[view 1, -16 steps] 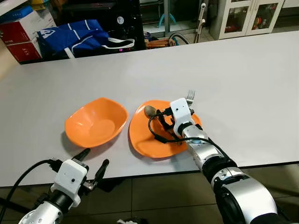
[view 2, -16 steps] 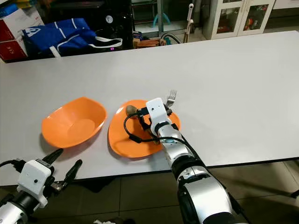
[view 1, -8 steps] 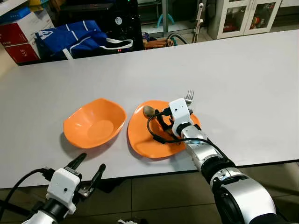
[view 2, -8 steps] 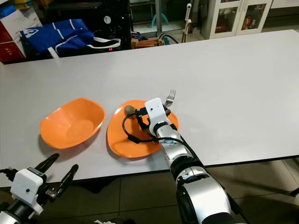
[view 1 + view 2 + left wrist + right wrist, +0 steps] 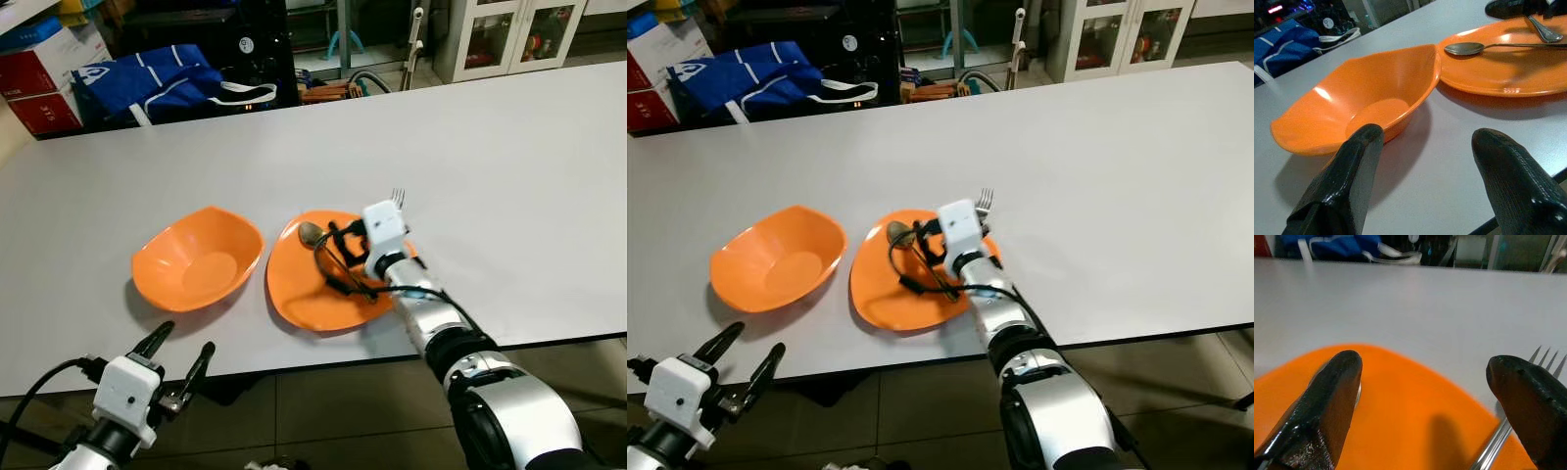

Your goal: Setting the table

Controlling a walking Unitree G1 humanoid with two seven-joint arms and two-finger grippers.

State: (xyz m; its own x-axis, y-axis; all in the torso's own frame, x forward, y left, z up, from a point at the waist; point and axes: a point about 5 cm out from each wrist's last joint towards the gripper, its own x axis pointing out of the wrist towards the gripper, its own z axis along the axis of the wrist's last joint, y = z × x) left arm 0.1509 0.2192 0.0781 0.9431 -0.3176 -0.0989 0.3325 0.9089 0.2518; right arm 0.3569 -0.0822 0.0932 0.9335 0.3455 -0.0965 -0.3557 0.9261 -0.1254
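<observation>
From the head views, you had the right gripper over the orange plate on the white desk, the orange bowl just left.

Left wrist: your left gripper, jaws wide apart and empty, faced the bowl.

Right wrist: jaws spread, empty; fork beside one finger.

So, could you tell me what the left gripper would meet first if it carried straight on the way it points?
Probably the orange bowl: the left gripper sits open near the table's edge, aimed at it, though depth is uncertain.
</observation>
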